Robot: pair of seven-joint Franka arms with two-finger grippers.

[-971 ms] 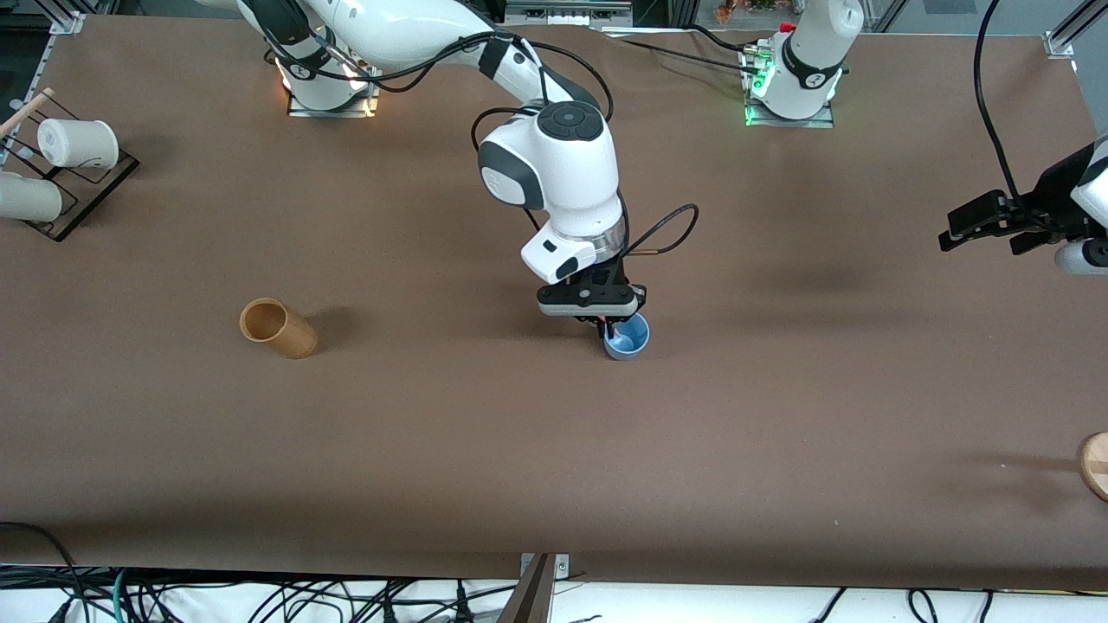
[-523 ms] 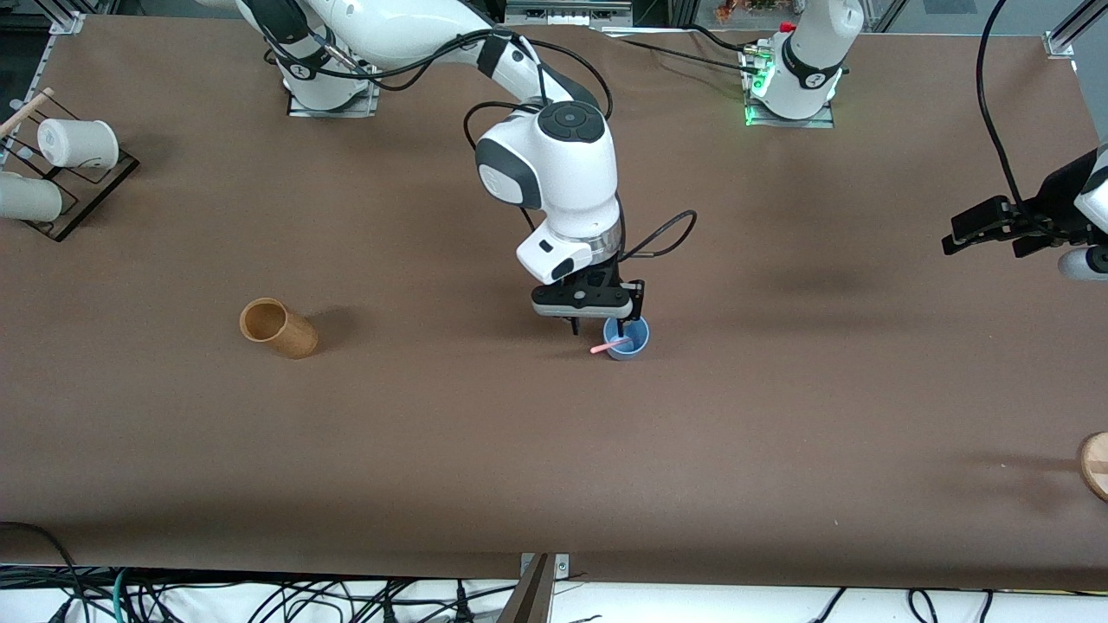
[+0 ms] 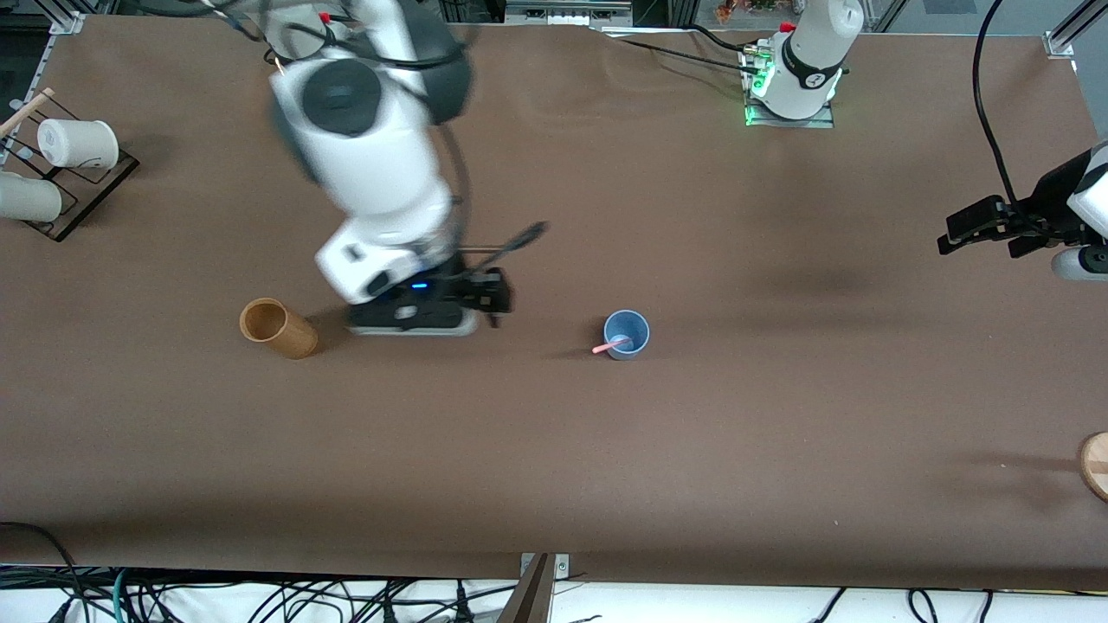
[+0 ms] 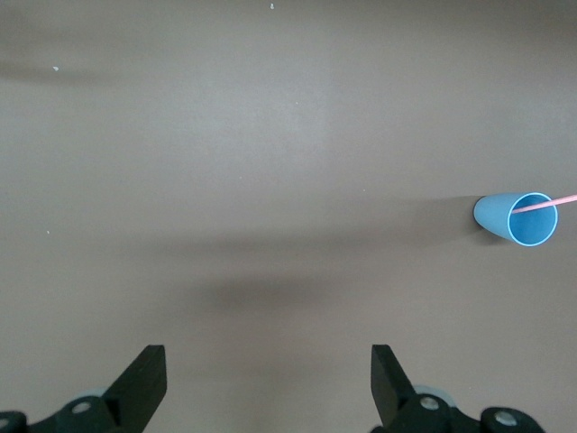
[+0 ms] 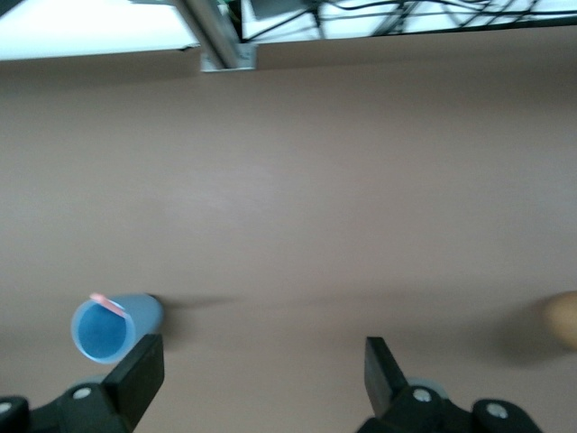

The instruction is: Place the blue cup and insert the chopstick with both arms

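Note:
The blue cup [image 3: 627, 333] stands upright in the middle of the table. The pale-pink chopstick [image 3: 609, 347] leans inside it, its top end over the rim. My right gripper [image 3: 414, 322] is open and empty, up in the air between the blue cup and a tan wooden cup. The right wrist view shows the cup [image 5: 113, 327] and the chopstick [image 5: 106, 303] beside my open right gripper [image 5: 261, 356]. My left gripper [image 3: 959, 234] is open and empty over the left arm's end of the table, waiting. The left wrist view shows my open left gripper [image 4: 269, 361], the cup [image 4: 523, 218] and the chopstick [image 4: 546, 203].
A tan wooden cup [image 3: 277, 327] stands toward the right arm's end, close to my right gripper. A black rack [image 3: 74, 203] with white cups sits at that end. A round wooden piece [image 3: 1096, 464] lies at the table's edge at the left arm's end.
My right gripper let go of the chopstick, which now leans in the blue cup. It then rose and swung toward the right arm's end. The left arm barely moved.

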